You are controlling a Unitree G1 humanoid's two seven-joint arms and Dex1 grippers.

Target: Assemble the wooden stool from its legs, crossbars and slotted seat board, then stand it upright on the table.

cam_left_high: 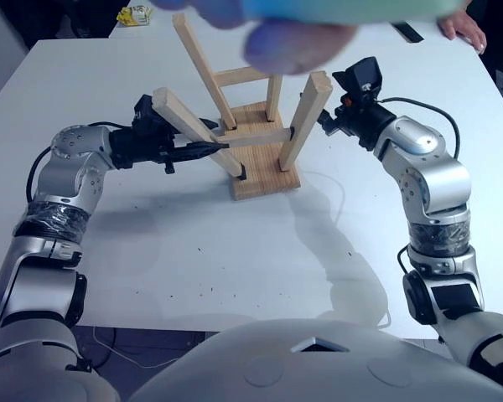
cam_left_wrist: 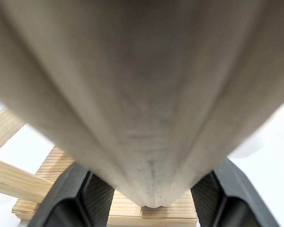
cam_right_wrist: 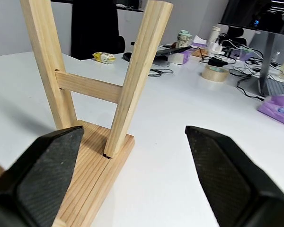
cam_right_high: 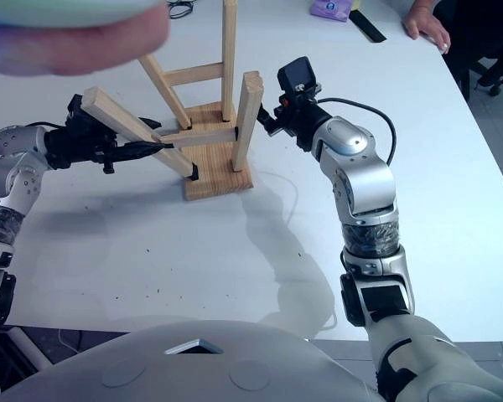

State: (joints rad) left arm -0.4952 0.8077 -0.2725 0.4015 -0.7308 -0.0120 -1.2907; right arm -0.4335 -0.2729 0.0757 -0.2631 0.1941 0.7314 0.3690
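Seat board [cam_left_high: 265, 181] lay inverted, three legs slotted in. Left gripper [cam_left_high: 208, 149] clamped the tilted fourth leg [cam_left_high: 184, 117] (seemingly half-seated) at the board's left; right gripper [cam_left_high: 323, 122] spread wide at its right. Righting remained.

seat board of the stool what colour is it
The seat board is pale natural wood with fine lengthwise lines, clearest in the right wrist view.

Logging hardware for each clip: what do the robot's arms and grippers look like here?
Both arms, left arm and right arm, have rounded silver shells with black wrapped bands on the upper arms. A black cable loops beside each elbow. The left gripper and right gripper are black, with textured pads.
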